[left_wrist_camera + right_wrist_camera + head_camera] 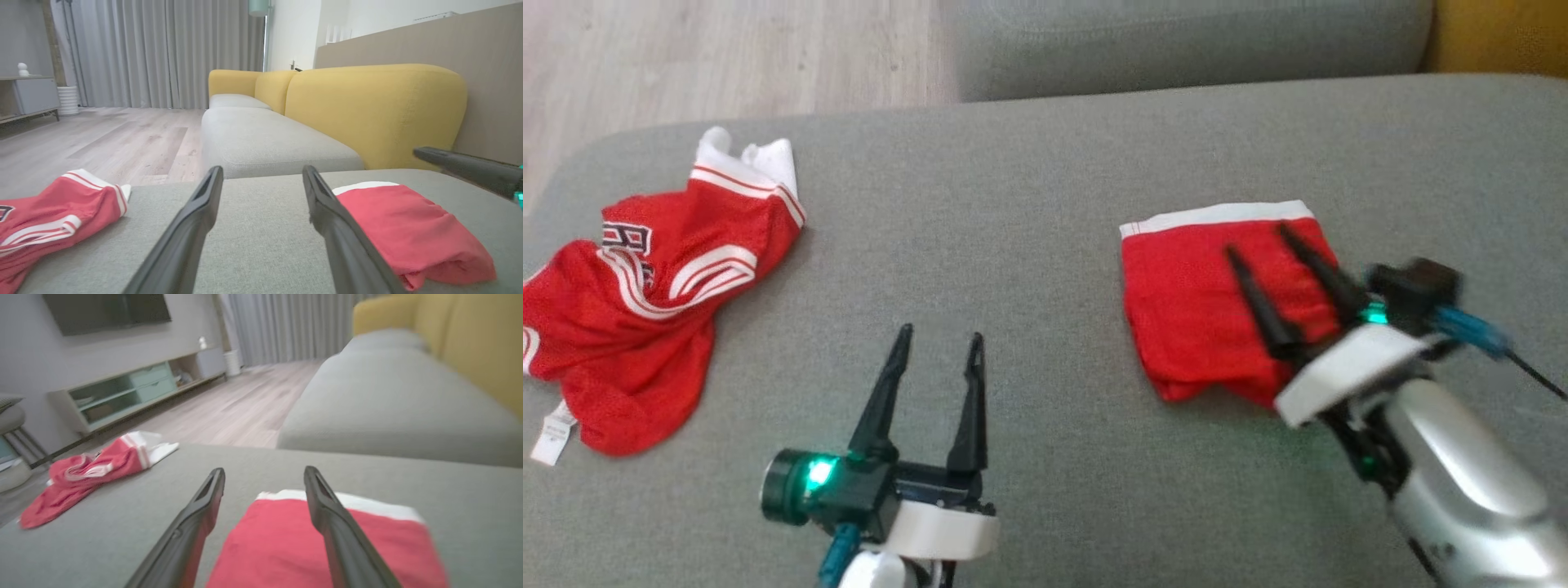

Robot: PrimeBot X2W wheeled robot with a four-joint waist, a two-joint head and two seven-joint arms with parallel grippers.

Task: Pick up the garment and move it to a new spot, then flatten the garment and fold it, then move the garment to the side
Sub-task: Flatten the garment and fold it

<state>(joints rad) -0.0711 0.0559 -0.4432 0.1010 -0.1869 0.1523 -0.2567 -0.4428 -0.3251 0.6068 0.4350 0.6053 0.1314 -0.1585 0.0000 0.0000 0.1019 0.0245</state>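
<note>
The garment lies folded into a red rectangle with a white band along its far edge, on the right part of the grey cushion. My right gripper hovers over it, open, with nothing between its fingers. In the right wrist view the right gripper stands with the garment just under and between its fingers. My left gripper is open above bare cushion, left of the garment. From the left wrist, the left gripper has the garment to its right.
A crumpled red jersey with white stripes lies at the cushion's left end, seen too as the jersey and the jersey. Beyond are another grey seat, a yellow backrest and wooden floor.
</note>
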